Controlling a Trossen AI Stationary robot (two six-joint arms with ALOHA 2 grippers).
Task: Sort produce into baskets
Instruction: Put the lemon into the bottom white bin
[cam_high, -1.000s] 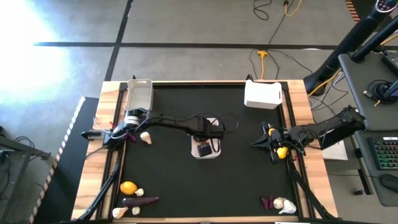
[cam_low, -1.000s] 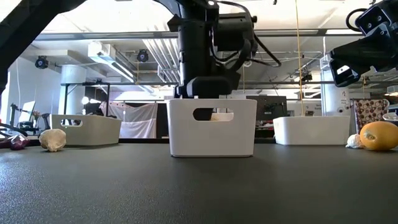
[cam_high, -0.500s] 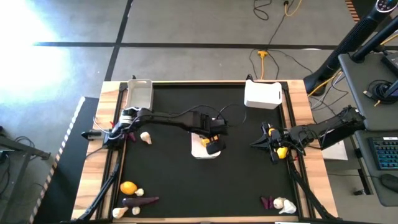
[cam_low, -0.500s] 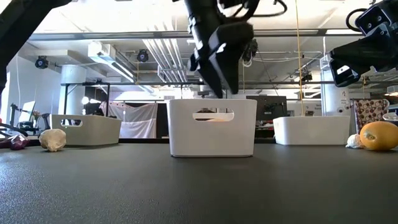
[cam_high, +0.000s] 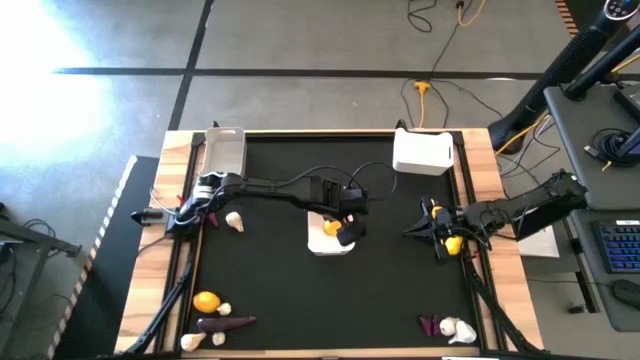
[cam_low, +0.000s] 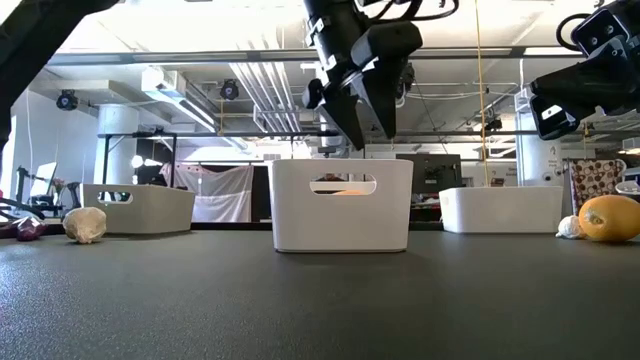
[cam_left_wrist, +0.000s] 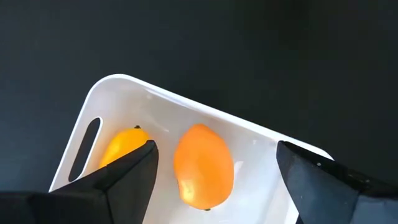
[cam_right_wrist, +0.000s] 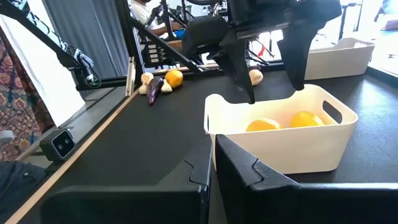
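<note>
left arm's free, next piece is in front of it

left gripper (cam_high: 345, 232) hangs jaws apart over the middle basket (cam_high: 318, 243), two orange fruits (cam_left_wrist: 203, 165) inside. right gripper (cam_high: 437, 232) pinched shut. the garlic bulb (cam_high: 235, 221) lies left, nearer the left arm.

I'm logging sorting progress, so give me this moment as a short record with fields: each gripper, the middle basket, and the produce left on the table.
left gripper: open, empty, above the middle basket
right gripper: shut, waiting at the table's right side
middle basket contents: two orange fruits
loose produce, near-left corner: orange fruit, purple vegetable, garlic bulbs
loose produce, near-right corner: purple piece, garlic bulb
</note>
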